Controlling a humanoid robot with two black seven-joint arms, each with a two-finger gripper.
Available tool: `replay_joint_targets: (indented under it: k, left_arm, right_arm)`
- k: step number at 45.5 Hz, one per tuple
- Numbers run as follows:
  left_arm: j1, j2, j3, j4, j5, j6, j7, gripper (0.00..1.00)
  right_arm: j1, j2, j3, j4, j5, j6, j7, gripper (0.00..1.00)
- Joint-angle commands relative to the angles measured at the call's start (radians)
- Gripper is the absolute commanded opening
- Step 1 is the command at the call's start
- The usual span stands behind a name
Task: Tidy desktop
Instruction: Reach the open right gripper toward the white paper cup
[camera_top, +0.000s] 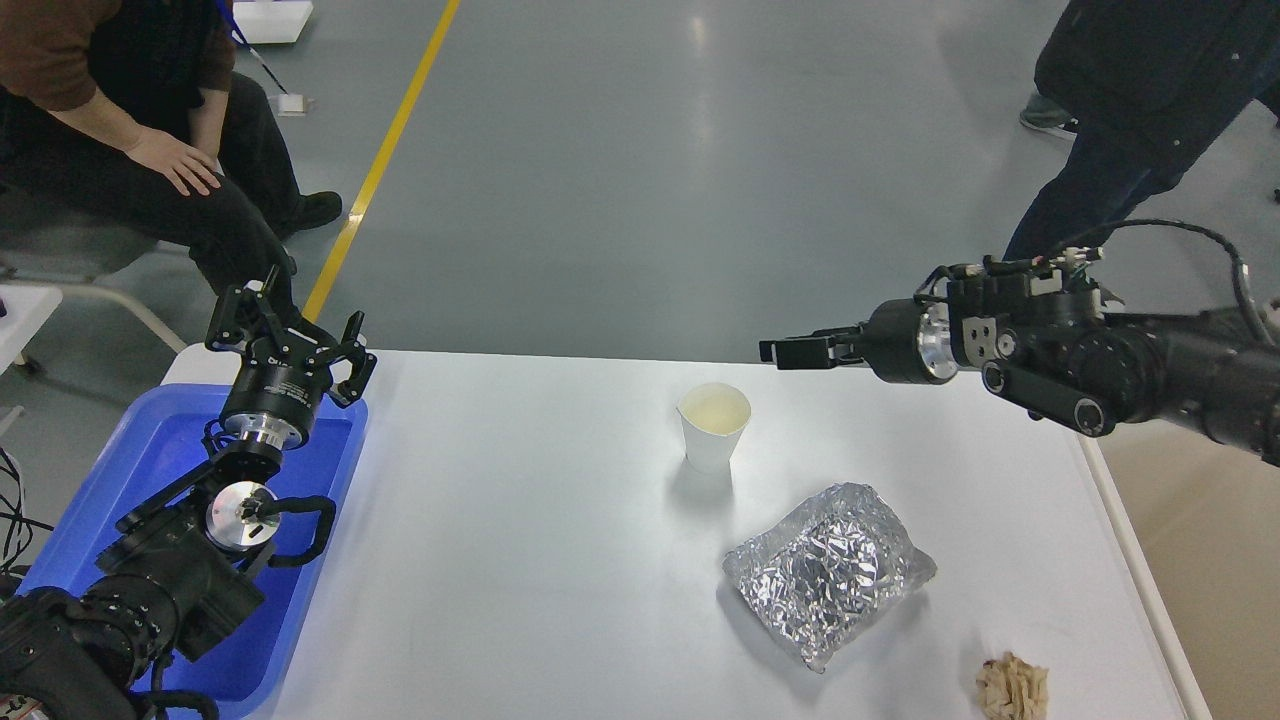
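Observation:
The white desktop (520, 540) holds a white paper cup (714, 425) near the far middle, a crumpled foil tray (828, 572) nearer and to its right, and a wad of brown paper (1012, 687) at the near right edge. My left gripper (288, 328) is open and empty, fingers spread, above the far end of the blue tray (150, 450). My right gripper (790, 351) reaches in from the right, level over the table's far edge, up and to the right of the cup. It is seen side-on and dark, so its fingers cannot be told apart.
A beige bin (1210, 560) stands off the table's right edge. A seated person (150, 180) is close to the far left corner. Another person (1130, 120) stands beyond the far right.

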Motion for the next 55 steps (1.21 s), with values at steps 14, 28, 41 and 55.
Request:
replay_joint_targets:
  k: [14, 28, 41, 55]
  left_arm:
    - [0.000, 0.000, -0.001, 0.000, 0.000, -0.001, 0.000, 1.00]
    - [0.000, 0.000, -0.001, 0.000, 0.000, -0.001, 0.001, 1.00]
    - [0.000, 0.000, -0.001, 0.000, 0.000, -0.001, 0.001, 1.00]
    - [0.000, 0.000, -0.001, 0.000, 0.000, -0.001, 0.000, 1.00]
  right_arm:
    - [-0.089, 0.275, -0.052, -0.263, 0.001, -0.030, -0.011, 0.98]
    - [-0.183, 0.292, -0.052, -0.411, 0.000, -0.031, -0.011, 0.98]
    - [-0.227, 0.292, -0.052, -0.422, 0.000, -0.059, -0.011, 0.98]
    - [-0.257, 0.292, -0.053, -0.422, 0.000, -0.082, -0.011, 0.97]
